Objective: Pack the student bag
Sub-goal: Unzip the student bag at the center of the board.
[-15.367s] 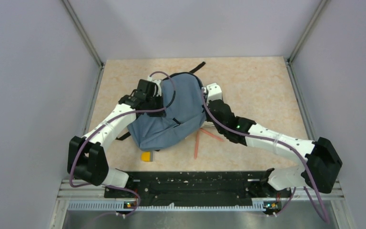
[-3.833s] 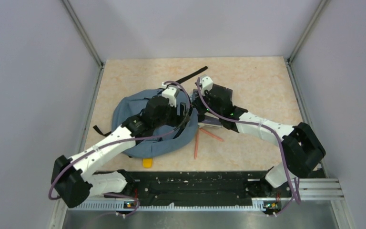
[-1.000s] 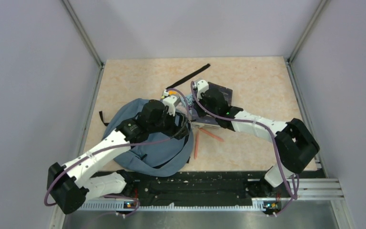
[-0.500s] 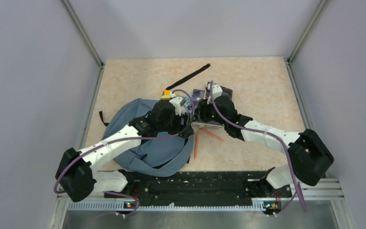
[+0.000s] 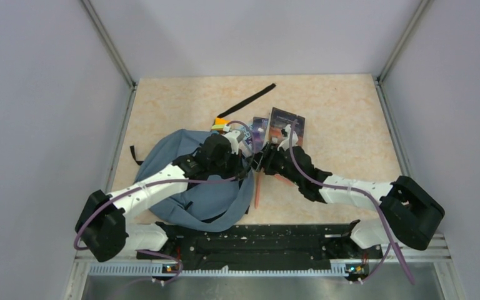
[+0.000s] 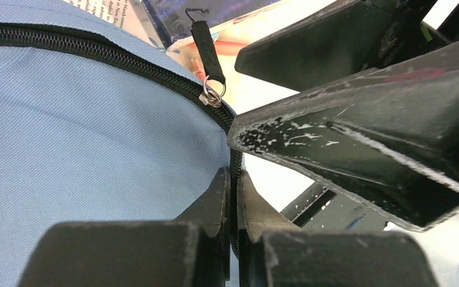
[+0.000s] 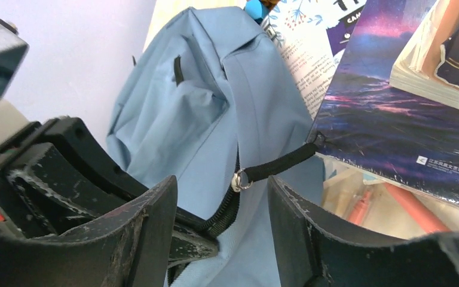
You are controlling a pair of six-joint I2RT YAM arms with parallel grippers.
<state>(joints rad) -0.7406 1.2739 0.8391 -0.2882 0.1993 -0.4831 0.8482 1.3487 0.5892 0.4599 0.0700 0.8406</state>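
The student bag lies flat left of centre, slate-blue, with its black zipper running along the edge. My left gripper sits at the bag's right edge, shut on the zipper seam. Just right of it is my right gripper, which stands open. The black zipper pull and its metal ring hang between the right gripper's fingers without touching them. In the left wrist view the pull sits just above my shut jaws.
Two books lie just behind the grippers, and their dark purple cover overlaps the bag's edge. Orange pens lie on the table right of the bag. A loose black strap runs behind, and a small orange item is at the bag's top.
My left gripper has closed on the bag's zipper edge. My right gripper has opened and drawn back from the books to the zipper pull.
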